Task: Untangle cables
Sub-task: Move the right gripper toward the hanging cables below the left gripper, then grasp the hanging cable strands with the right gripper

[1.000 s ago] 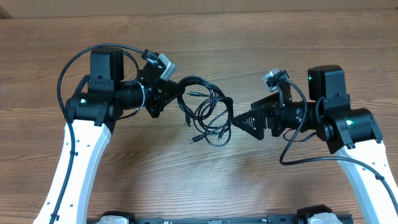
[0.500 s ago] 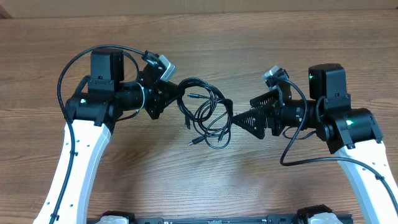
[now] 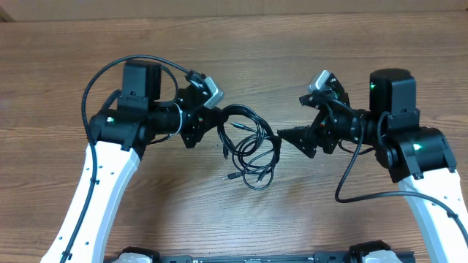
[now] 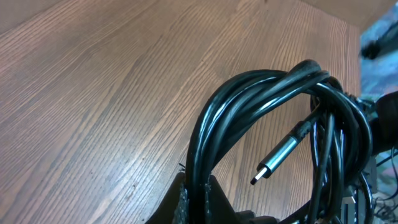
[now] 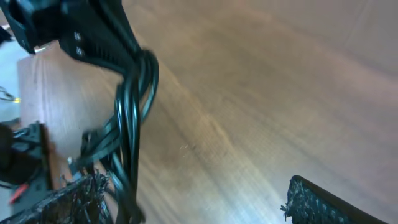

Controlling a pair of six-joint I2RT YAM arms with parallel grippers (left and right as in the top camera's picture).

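The cables (image 3: 248, 146) are a bundle of thin black loops with small plug ends, hanging between the two arms above the wooden table. My left gripper (image 3: 213, 121) is shut on several strands at the bundle's left end; in the left wrist view the strands (image 4: 249, 106) run up from between its fingers (image 4: 198, 190), and a silver-tipped plug (image 4: 277, 163) hangs free. My right gripper (image 3: 289, 136) is at the bundle's right edge. In the right wrist view it (image 5: 193, 190) is wide open, and the cables (image 5: 134, 112) hang just beside its left finger (image 5: 84, 196), not clamped.
The brown wooden table (image 3: 241, 44) lies all round. Thick black wires loop off both arms, on the left (image 3: 99, 77) and on the right (image 3: 347, 172). The arm bases stand at the near edge.
My left arm has moved right, carrying the bundle right with it. My right gripper has turned and moved slightly toward the far side of the table, and its view is motion-blurred.
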